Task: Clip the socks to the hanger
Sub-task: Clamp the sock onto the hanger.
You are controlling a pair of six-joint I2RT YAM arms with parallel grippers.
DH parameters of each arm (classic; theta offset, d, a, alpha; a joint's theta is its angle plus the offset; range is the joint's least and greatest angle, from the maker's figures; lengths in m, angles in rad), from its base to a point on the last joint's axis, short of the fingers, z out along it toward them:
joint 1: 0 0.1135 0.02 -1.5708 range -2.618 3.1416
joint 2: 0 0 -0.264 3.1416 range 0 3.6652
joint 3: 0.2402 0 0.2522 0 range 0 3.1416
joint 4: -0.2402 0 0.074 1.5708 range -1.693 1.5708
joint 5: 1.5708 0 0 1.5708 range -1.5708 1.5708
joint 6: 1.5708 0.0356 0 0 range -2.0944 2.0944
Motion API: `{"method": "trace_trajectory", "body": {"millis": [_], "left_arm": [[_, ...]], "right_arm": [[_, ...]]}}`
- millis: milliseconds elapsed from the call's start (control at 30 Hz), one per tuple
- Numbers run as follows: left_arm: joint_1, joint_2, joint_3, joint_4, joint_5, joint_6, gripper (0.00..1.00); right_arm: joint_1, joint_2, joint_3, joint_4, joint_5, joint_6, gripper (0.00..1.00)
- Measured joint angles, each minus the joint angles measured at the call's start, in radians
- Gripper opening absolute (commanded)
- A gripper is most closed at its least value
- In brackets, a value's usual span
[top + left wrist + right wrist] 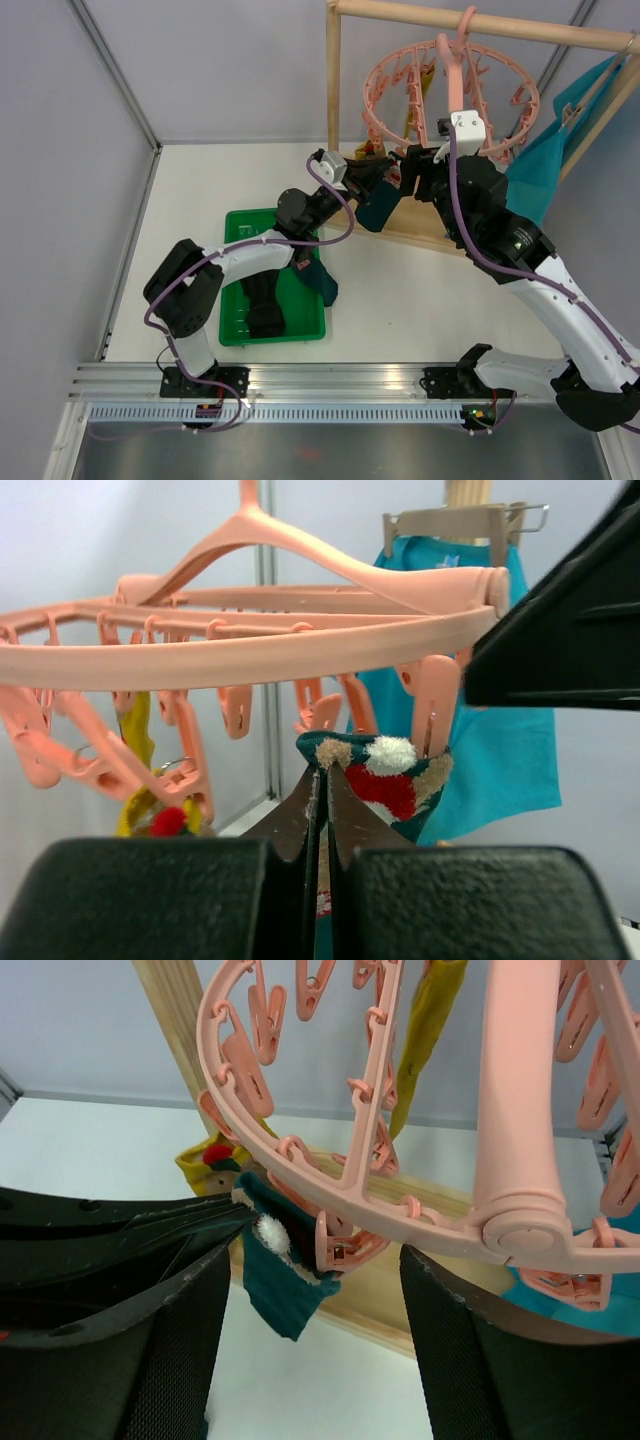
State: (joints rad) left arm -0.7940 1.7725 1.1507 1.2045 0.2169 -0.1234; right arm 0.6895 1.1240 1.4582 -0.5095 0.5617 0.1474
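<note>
The pink hanger hangs from the wooden rack. My left gripper is shut on a dark teal sock with red and white spots, holding it up just under the ring. A pink clip sits on that sock's cuff and looks closed on it. My right gripper is open, one finger on each side of that clip and not touching it. A mustard yellow sock hangs from another clip. Black socks and a teal sock lie in the green tray.
The green tray sits on the white table by the left arm. The wooden rack's post and base rail stand right behind both grippers. A large teal cloth hangs at the right. Grey walls close in the left and back.
</note>
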Motion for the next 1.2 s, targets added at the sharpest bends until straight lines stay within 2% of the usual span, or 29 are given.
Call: {"method": "trace_trajectory", "body": {"millis": [200,400,600,800,1000,1067,1200], "left_arm": [[0.015,-0.055,0.011,-0.148,-0.074,-0.037,0.02],[0.088,-0.106,0.055,-0.317,-0.13,-0.12,0.02],[0.164,-0.108,0.146,-0.489,-0.139,-0.2,0.02],[0.195,-0.086,0.299,-0.687,-0.142,-0.235,0.03],[0.195,-0.084,0.328,-0.765,-0.137,-0.245,0.34],[0.195,-0.092,0.315,-0.783,-0.137,-0.249,0.4],[0.195,-0.157,0.241,-0.827,-0.142,-0.249,0.4]], "right_arm": [[0.0,-0.045,0.0,0.001,-0.058,0.019,0.79],[-0.001,-0.102,0.0,0.0,-0.121,0.044,0.79],[-0.001,-0.146,0.0,-0.008,-0.148,0.063,0.79],[-0.001,-0.175,0.0,-0.034,-0.16,0.07,0.79],[-0.001,-0.198,-0.007,-0.053,-0.163,0.071,0.79],[-0.001,-0.203,-0.01,-0.058,-0.163,0.071,0.79],[-0.001,-0.215,-0.021,-0.07,-0.163,0.071,0.8]]}}
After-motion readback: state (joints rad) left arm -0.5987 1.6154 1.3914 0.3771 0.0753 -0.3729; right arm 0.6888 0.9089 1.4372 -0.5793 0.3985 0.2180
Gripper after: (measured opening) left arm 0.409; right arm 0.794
